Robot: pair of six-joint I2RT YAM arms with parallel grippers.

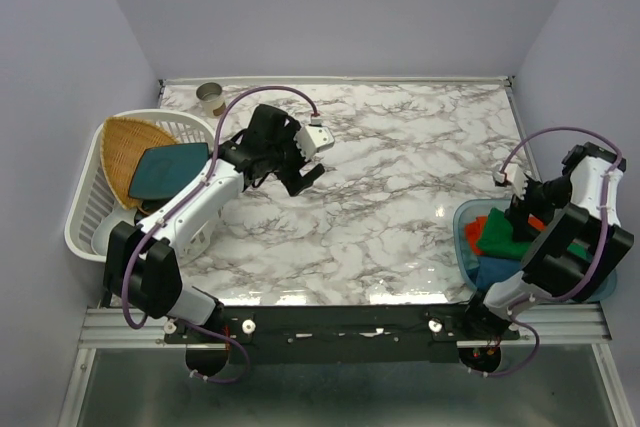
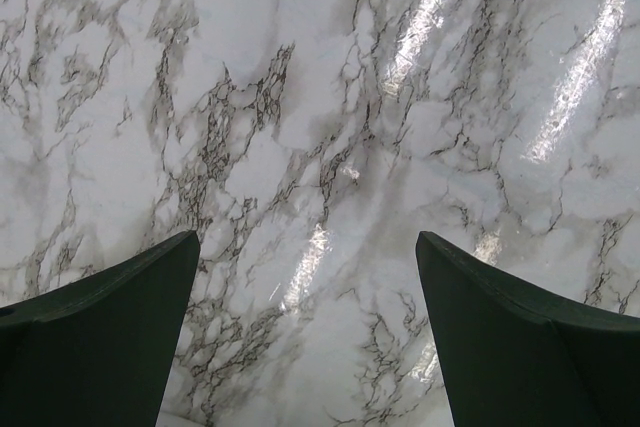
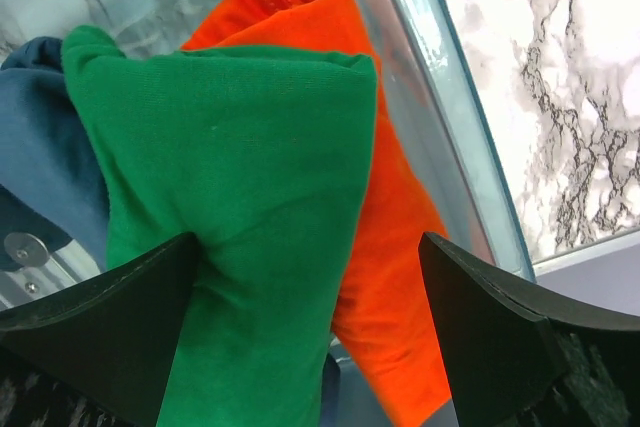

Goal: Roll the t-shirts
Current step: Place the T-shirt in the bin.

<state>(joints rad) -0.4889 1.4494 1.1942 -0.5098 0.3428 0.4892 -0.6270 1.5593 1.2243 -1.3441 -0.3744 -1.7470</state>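
Observation:
The t-shirts lie as folded bundles in a translucent blue bin at the table's right edge: a green one on top, an orange-red one beside it and a blue one under them. My right gripper hangs open just over the bin, its fingers standing either side of the green and orange bundles; the left finger is against the green cloth. My left gripper is open above bare marble, holding nothing.
A white laundry basket stands at the left edge, holding a tan wicker tray and a dark teal plate. A small cup sits at the back left corner. The bin's clear wall rises beside the shirts.

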